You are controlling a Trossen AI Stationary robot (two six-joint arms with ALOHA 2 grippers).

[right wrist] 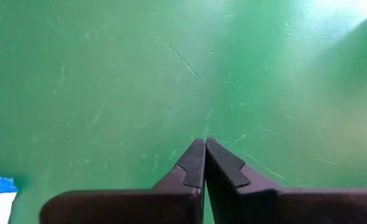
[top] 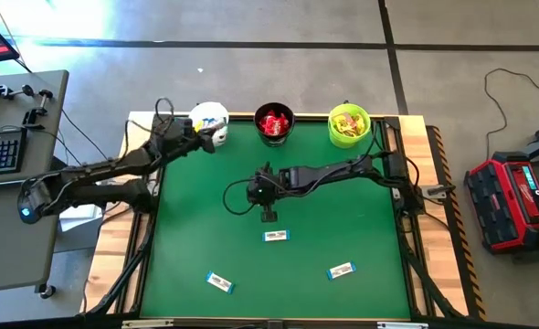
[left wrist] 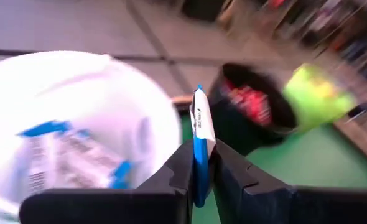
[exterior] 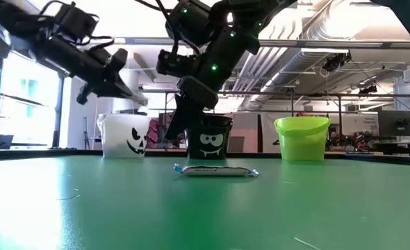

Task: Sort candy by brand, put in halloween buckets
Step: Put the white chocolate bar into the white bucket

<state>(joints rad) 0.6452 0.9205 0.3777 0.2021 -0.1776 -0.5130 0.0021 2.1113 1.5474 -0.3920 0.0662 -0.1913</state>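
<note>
Left wrist view shows the left gripper (left wrist: 202,171) pinching a white-and-blue bar (left wrist: 200,134) on edge beside the white bucket (left wrist: 78,118), which already holds such bars, while the right gripper (right wrist: 204,155), fingers pressed together and empty, hangs over the green table (right wrist: 171,62).

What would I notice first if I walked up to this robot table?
Probably the three Halloween buckets lined up along the far edge of the green table: a white bucket, a black bucket and a lime green bucket. The left gripper holds a white-and-blue candy bar right by the white one. The right gripper, shut, hovers mid-table.
</note>
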